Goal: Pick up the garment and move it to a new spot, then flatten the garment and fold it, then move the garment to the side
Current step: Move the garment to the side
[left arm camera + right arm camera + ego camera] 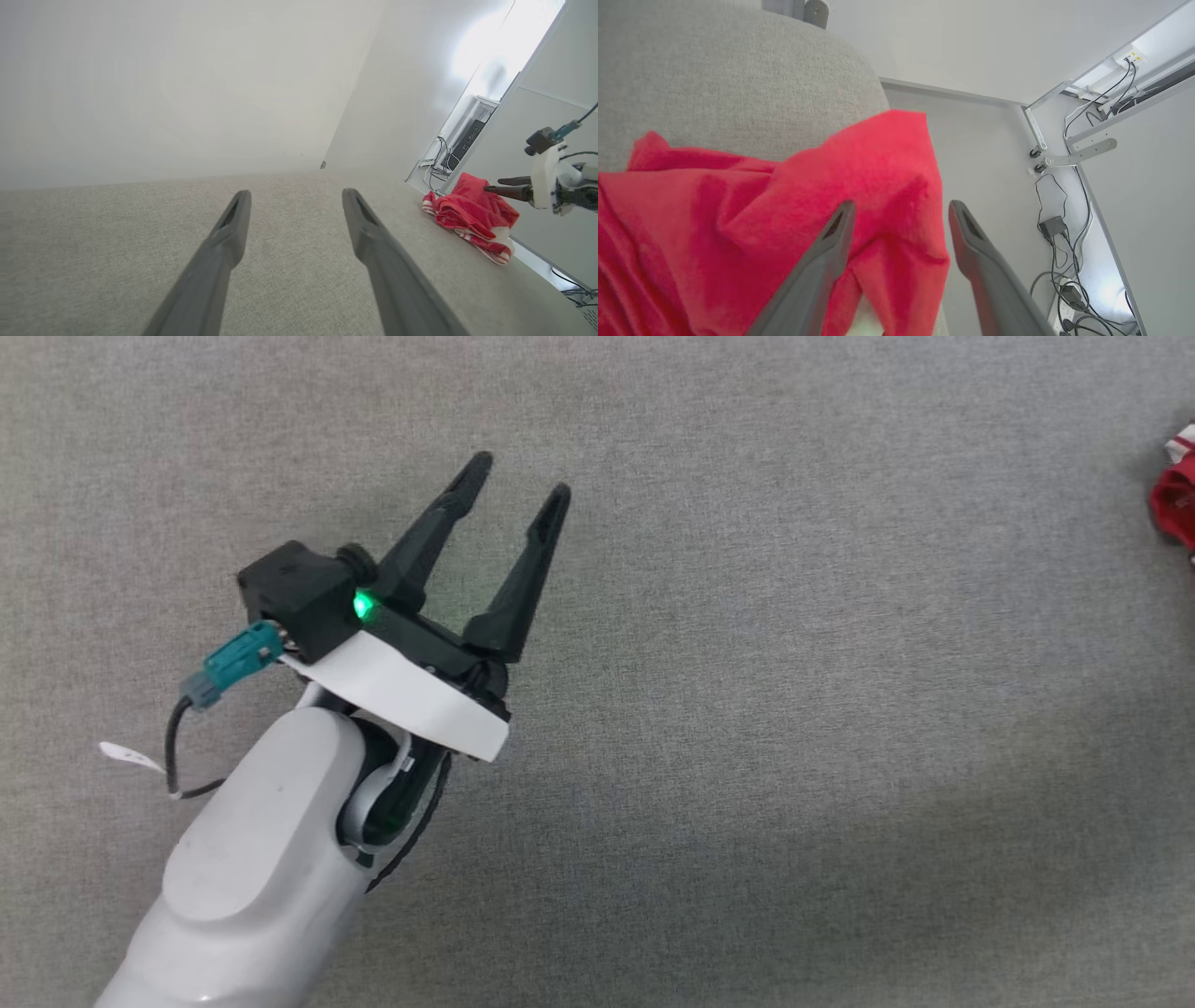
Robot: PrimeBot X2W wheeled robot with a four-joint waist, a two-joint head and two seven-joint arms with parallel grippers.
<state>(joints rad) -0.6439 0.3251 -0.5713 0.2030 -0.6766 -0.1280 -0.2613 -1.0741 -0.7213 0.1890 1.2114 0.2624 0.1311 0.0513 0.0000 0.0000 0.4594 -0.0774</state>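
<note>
Where it lies bunched, red garment [472, 214], striped trim (white-and-red)

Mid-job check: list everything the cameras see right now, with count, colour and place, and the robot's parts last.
crumpled red jersey-style garment with white-and-red striped trim: one, red and white, bunched near the surface's right edge
grey woven fabric surface: one, grey, beneath the garment and both arms
loose black cables with a dark adapter: several, black, beside a white frame beyond the surface's edge
plain white wall: one, white, behind the surface
left pincer: one, dark fingers on a pale forearm, open above bare surface
right pincer: one, dark fingers, open at the garment, red cloth seen between its fingers
</note>
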